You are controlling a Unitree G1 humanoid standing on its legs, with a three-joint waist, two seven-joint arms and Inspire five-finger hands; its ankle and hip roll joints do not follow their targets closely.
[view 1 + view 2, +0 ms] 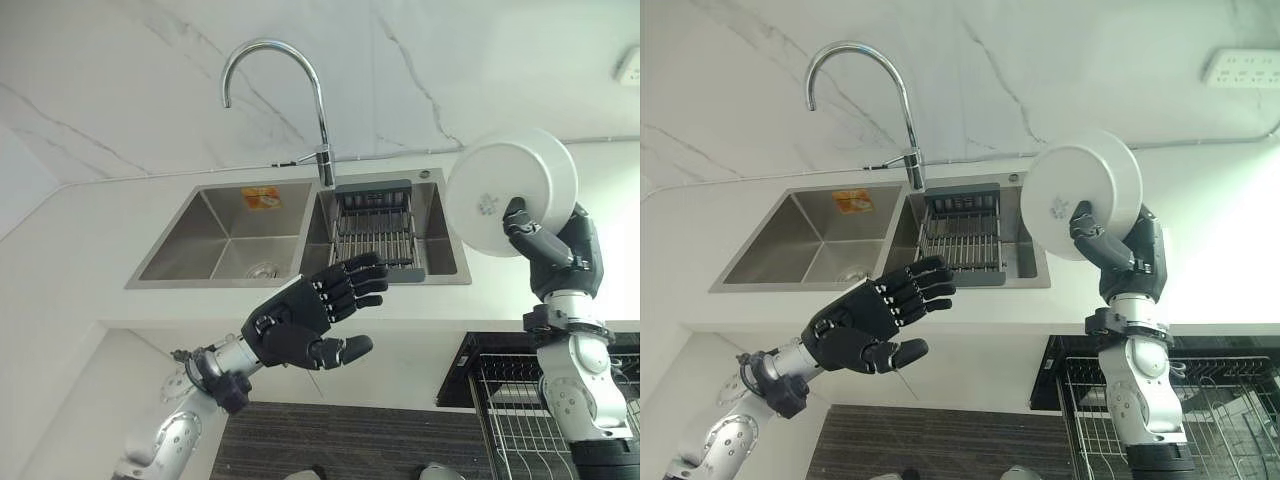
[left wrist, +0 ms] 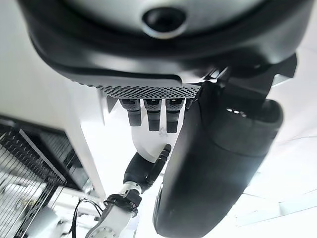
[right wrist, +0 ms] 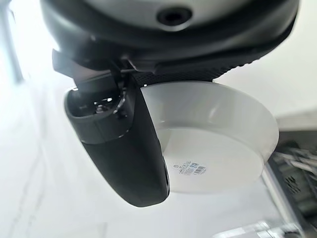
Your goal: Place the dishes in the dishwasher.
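While the right hand (image 1: 545,245) is up over the white countertop (image 1: 90,240) beside the sink, it's got its thumb and fingers clamped on a white bowl (image 1: 510,190), tipped on edge so the underside faces the camera, off to the right of the double stainless sink (image 1: 225,235). A dark drying rack (image 1: 378,232) sits in the sink's right basin, and the chrome gooseneck faucet (image 1: 285,95) rises behind the divider. The left hand (image 1: 305,320) floats in front of the counter edge, fingers straight and spread, holding nothing. Down at the lower right the pulled-out dishwasher rack (image 1: 505,415) is visible beside the right arm, well below the bowl. Over in the right eye view it's the same deal: bowl (image 1: 1080,195) gripped by the right hand (image 1: 1110,250), left hand (image 1: 875,320) relaxed and apart, wire rack (image 1: 1220,400) below. From the left wrist view you see the left hand's fingers (image 2: 151,114) lined up straight with the bowl (image 2: 148,144) showing past them, far off. From the right wrist view the thumb (image 3: 129,153) is pressed along the bowl (image 3: 213,144), a small sticker label (image 3: 190,168) on its base.
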